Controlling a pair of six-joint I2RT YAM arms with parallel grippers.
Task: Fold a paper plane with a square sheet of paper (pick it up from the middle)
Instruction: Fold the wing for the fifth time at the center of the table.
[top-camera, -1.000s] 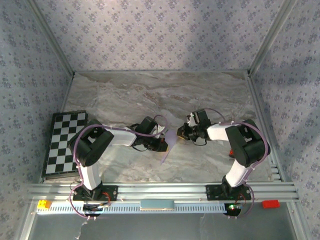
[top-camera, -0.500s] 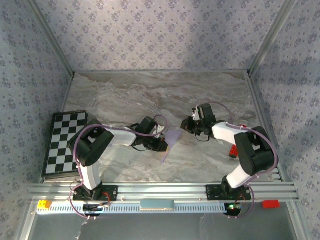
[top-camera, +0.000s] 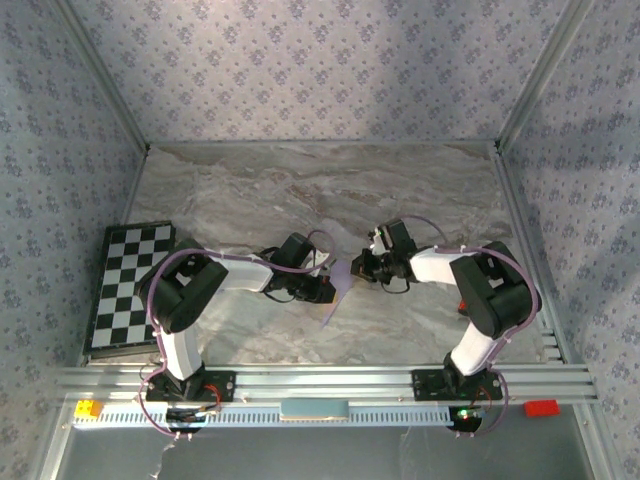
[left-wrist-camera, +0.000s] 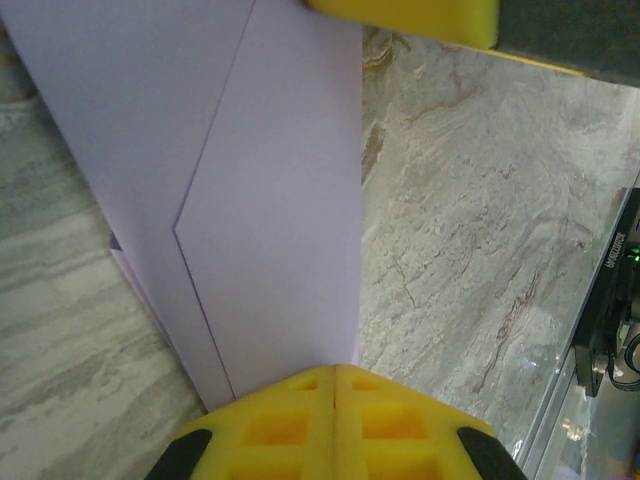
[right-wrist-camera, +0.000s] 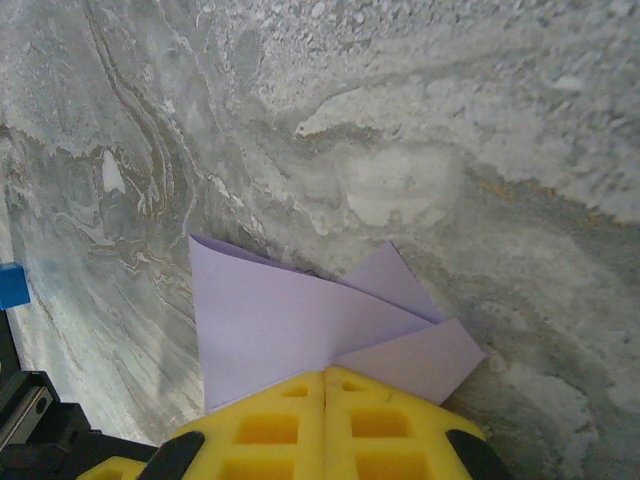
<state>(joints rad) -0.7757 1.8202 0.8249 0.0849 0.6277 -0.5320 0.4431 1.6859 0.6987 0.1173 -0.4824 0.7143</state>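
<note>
Near table centre, slightly toward 6 o'clock in the top view, you've got the folded lilac paper (top-camera: 336, 296) pinched between both arms. Your left hand (top-camera: 326, 289) is clamped on it from 9 o'clock and your right hand (top-camera: 357, 268) from 2 o'clock, yellow fingers (left-wrist-camera: 335, 420) pressed together on the paper. Creases and an overlapping flap show. The chequered board (top-camera: 125, 285) is well apart at 9 o'clock.

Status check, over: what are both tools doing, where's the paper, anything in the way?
Left tool shut on the paper. Right tool shut on its opposite side. Paper partly folded, mid-table between them. Checkered board far left, well apart.
</note>
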